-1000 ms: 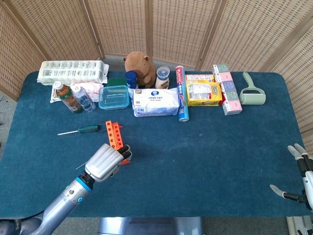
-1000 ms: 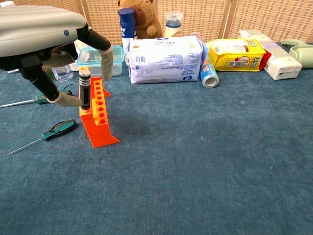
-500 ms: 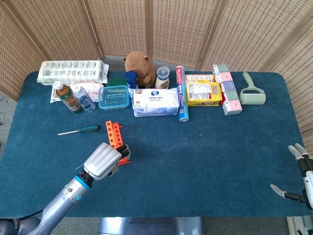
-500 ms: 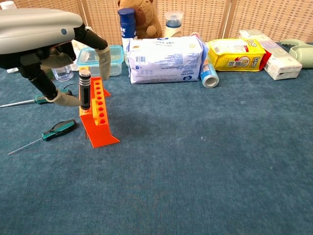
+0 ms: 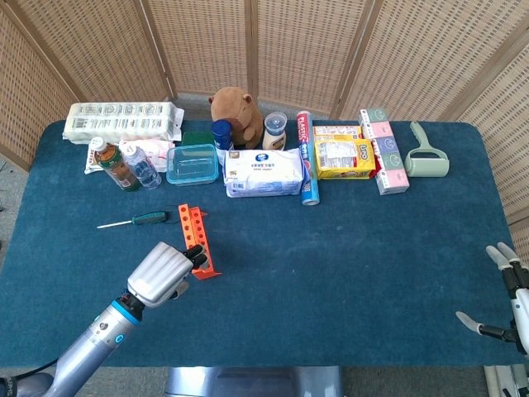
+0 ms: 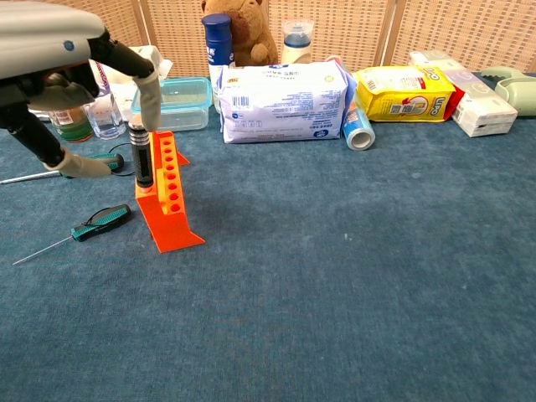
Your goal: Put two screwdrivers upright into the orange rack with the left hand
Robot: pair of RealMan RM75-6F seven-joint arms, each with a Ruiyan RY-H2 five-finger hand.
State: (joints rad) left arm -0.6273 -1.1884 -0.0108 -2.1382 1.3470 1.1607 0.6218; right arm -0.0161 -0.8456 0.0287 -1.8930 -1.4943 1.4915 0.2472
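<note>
The orange rack (image 6: 170, 201) stands left of the table's middle, also seen from above as the rack (image 5: 197, 235). One black-handled screwdriver (image 6: 143, 156) stands upright in its near end hole. My left hand (image 6: 52, 48) hovers just left of it, fingers apart and holding nothing; one fingertip (image 6: 148, 87) hangs above the handle. A green-handled screwdriver (image 6: 101, 220) lies flat left of the rack. Another green-handled screwdriver (image 5: 149, 217) lies left of the rack. My left hand (image 5: 160, 273) covers the ground beside the rack. My right hand (image 5: 506, 291) rests open at the table's right front edge.
Along the back stand a clear lidded box (image 6: 177, 102), a white wipes pack (image 6: 280, 100), bottles (image 5: 124, 164), a plush toy (image 5: 235, 113), a yellow pack (image 6: 400, 91) and a lint roller (image 5: 427, 156). Bare blue cloth (image 6: 352, 276) spreads right of the rack.
My left hand has let go of the upright screwdriver and drawn back to the left. The screwdriver stays standing in the rack. The right hand has not moved.
</note>
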